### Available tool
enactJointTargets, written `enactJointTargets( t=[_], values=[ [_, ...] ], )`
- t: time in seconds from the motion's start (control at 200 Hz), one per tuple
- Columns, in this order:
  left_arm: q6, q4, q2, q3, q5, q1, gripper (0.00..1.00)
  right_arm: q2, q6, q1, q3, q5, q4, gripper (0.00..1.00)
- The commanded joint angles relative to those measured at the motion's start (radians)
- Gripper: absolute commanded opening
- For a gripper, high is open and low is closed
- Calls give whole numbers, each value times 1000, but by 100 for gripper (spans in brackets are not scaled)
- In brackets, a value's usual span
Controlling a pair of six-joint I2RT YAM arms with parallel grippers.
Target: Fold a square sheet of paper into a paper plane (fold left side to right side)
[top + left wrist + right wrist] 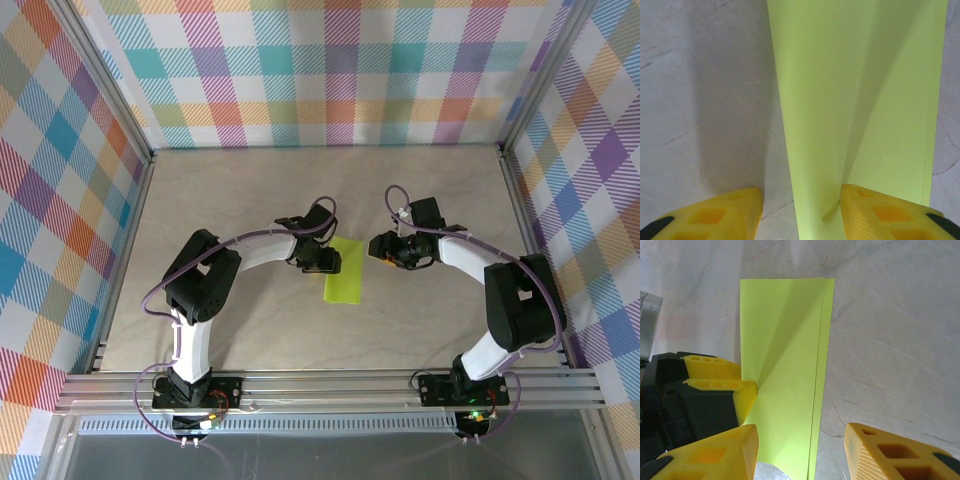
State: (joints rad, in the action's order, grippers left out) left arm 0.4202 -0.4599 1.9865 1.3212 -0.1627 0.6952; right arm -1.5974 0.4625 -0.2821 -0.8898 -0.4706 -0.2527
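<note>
Right gripper [802,440], jaws parted and empty, is held above the table to the right of the square sheet of paper [785,350], folded into a strip, long axis running straight ahead of the fingers; left gripper [801,200], likewise parted, straddles one long edge.

In the left wrist view the sheet of paper [855,100] runs off both the top and bottom edges, so its ends are out of frame. The left jaws are cut off by the bottom edge, and the one resting on the sheet covers a patch of it. In the right wrist view the sheet runs off the bottom, the left jaws hide part of its left edge, the right jaws are cropped, and a blurred silvery patch [767,472] cannot be identified. From above, the sheet's creases are too small to tell.
</note>
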Motion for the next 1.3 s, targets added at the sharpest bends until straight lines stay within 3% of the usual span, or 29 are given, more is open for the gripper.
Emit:
enactJointTargets(
  t=[0.0, 1.295],
  values=[
    [-21, -22, 97, -8, -16, 31, 48, 16, -16, -1, 20, -4, -7, 50],
    [7, -88, 137, 37, 34, 41, 53, -14, -19, -1, 3, -26, 0, 50]
  ],
)
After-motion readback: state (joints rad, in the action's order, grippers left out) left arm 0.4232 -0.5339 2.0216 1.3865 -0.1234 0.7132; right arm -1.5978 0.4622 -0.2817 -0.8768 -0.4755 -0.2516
